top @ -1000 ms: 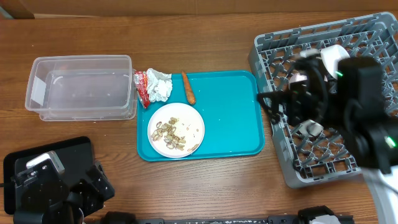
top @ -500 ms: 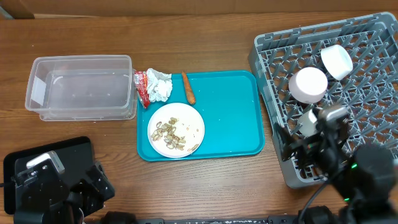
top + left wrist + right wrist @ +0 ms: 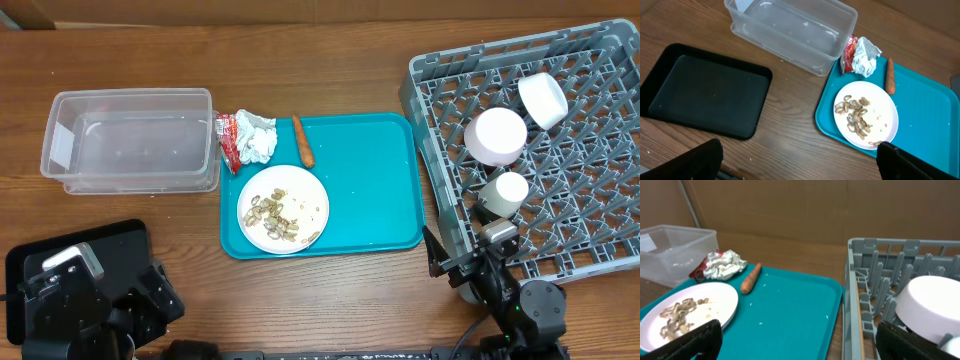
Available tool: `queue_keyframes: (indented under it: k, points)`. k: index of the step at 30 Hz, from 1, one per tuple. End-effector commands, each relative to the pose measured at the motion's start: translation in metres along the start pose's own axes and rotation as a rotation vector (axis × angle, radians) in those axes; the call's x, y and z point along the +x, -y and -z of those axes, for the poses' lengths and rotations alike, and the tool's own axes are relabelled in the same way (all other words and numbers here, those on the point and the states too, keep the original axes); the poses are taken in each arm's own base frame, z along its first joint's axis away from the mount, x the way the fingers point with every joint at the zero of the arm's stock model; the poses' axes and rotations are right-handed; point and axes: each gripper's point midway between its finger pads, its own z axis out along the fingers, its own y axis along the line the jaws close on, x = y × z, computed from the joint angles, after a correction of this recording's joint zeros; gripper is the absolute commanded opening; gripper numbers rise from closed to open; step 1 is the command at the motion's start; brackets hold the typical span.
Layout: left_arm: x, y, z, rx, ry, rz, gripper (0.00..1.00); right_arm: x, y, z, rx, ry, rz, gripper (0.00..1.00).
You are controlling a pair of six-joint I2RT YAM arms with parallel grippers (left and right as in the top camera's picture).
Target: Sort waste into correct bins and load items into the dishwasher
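- The right pincer (image 3: pixel 799 329) is released: its fingers are spread wide with nothing between them. It hangs low at the near corner of the large grey plastic dish rack (image 3: pixel 420 92) and looks across the teal serving tray (image 3: pixel 370 190).
- The left pincer (image 3: pixel 799 147) is likewise spread and empty. It sits above the flat black rectangular tray (image 3: pixel 705 90), which is bare, probably parked clear of the work.
- Two round white bowls (image 3: pixel 495 135) and a small white cup (image 3: pixel 505 193) are lodged among the rack's upright pegs. I judge the pegs prop them apart for washing.
- The round white dinner plate (image 3: pixel 312 192) lies on the teal tray with beige shell-like scraps (image 3: pixel 272 215) on it. It likely cannot be racked until the scraps are tipped out.
- The crumpled silver foil (image 3: pixel 257 138) and the small red-and-white wrapper (image 3: pixel 228 140) touch each other at the tray's far left corner.
- The thin orange carrot piece (image 3: pixel 302 140) lies just beside them, on the tray's far edge.
- The clear rectangular plastic tub (image 3: pixel 130 96) stands empty on the wooden surface (image 3: pixel 330 50), just left of that waste and handy for a short drop.
- I cannot make out any chopsticks.
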Motion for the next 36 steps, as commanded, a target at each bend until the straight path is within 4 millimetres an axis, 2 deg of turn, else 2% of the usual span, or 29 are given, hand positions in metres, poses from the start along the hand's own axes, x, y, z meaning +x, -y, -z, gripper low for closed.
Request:
queue_keyframes:
  k: [1, 36]
  points:
    - [0.0000, 0.0007, 0.0015, 0.011, 0.005, 0.013, 1.00, -0.0008, 0.0006, -0.0034, -0.004, 0.055, 0.012, 1.00]
    - [0.0000, 0.0008, 0.0015, 0.011, 0.005, 0.013, 1.00, 0.0003, 0.0009, -0.0043, -0.004, 0.059, 0.013, 1.00]
